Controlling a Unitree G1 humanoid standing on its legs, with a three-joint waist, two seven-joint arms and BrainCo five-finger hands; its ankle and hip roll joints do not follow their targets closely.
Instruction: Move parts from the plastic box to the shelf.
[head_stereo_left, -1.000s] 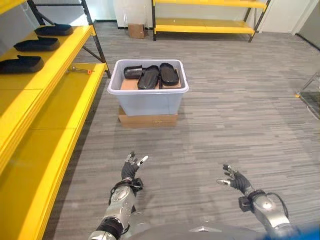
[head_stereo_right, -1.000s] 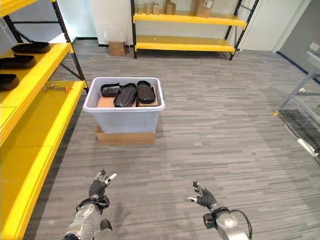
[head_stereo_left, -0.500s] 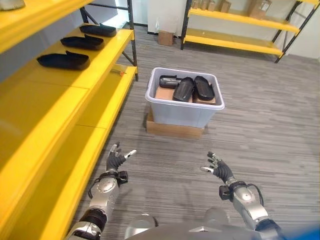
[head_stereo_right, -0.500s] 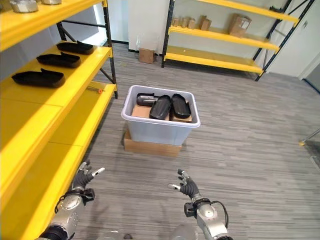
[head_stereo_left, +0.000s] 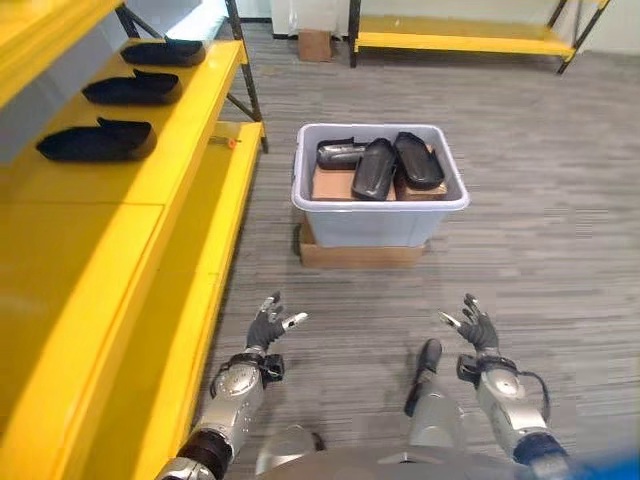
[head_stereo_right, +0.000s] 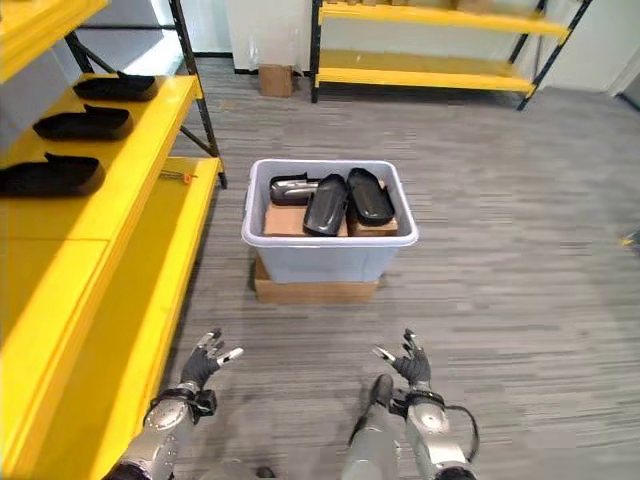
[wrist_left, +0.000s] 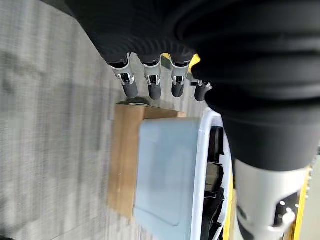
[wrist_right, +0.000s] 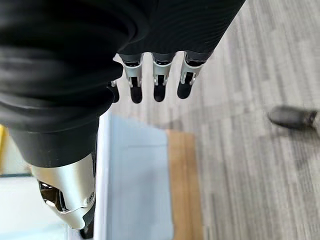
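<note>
Two yellow shelves (head_stereo_left: 120, 220) flank grey plank floor (head_stereo_left: 540, 200) around the plastic box (head_stereo_left: 378, 212).

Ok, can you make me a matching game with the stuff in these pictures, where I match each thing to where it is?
Things:
1. plastic box
2. cardboard box
3. left hand
4. three black parts in a row

Places:
A. open, above the floor beside the yellow shelf
B. on the yellow shelf
C. on a flat brown base, with black parts inside
D. far back on the floor, by the other shelf

Pairs: 1-C, 2-D, 3-A, 4-B
</note>
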